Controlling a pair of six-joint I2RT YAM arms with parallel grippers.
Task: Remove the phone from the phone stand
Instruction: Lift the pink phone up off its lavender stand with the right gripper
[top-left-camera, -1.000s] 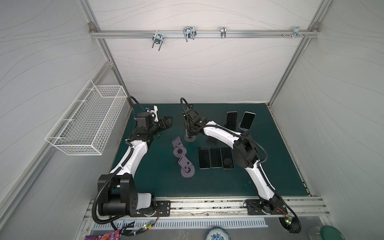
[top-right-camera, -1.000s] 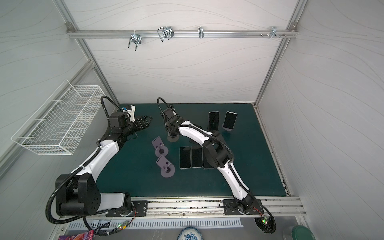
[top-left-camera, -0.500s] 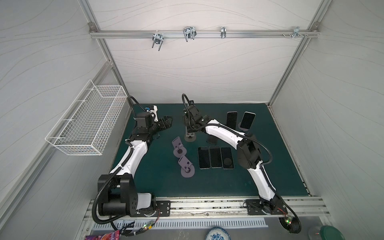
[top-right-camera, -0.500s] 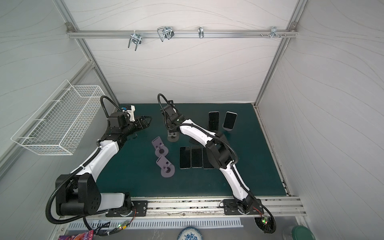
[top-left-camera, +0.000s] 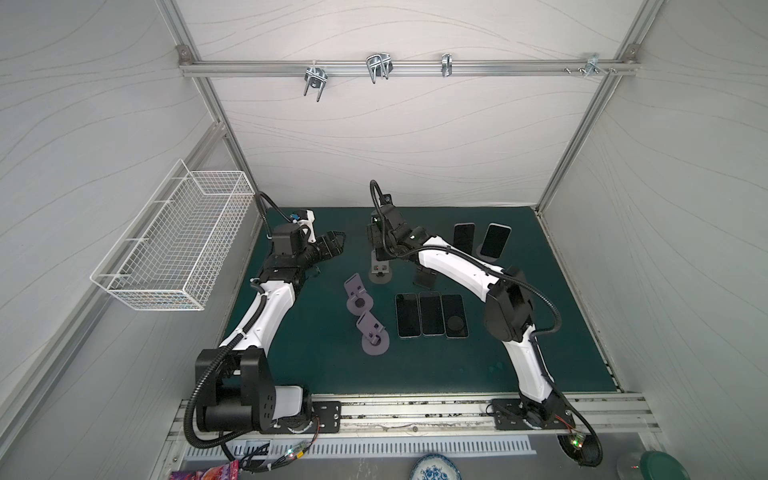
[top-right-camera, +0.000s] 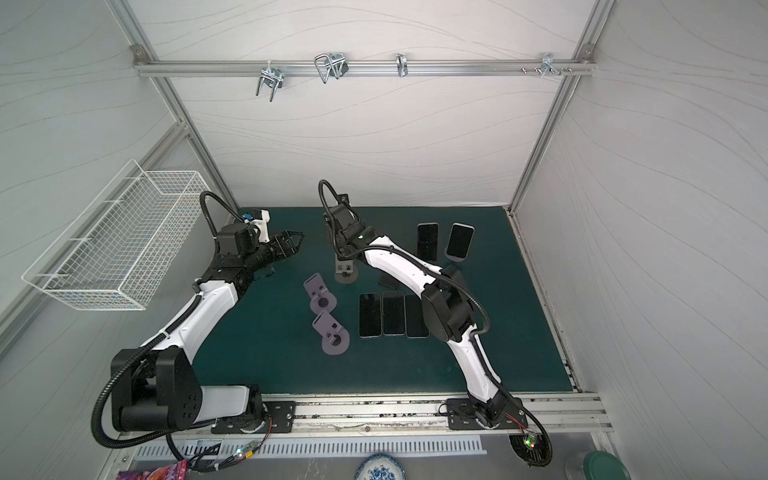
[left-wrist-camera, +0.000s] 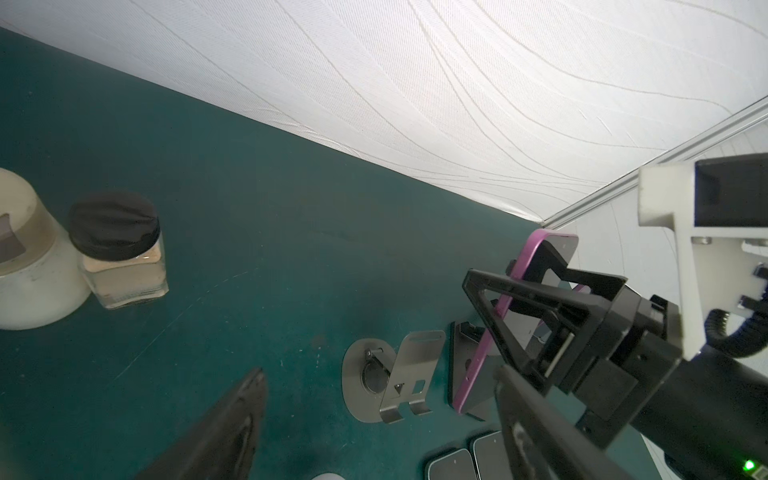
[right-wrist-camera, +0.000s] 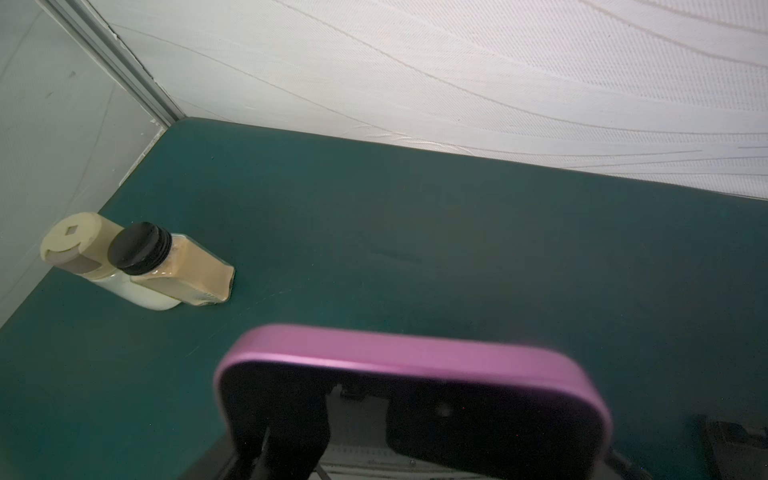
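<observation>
Phone (right-wrist-camera: 399, 353) pinched between right fingers (left-wrist-camera: 582, 299), held above empty grey stand (left-wrist-camera: 409, 376) (removal looks nearly done); left fingers (left-wrist-camera: 232, 432) spread open, empty, parked aside for clearance.

No readable text, brand or number anywhere. The purple-edged phone (right-wrist-camera: 415, 361) showed no marking I could read, and print on the colourful packet (top-left-camera: 208, 471) was too small to make out.
</observation>
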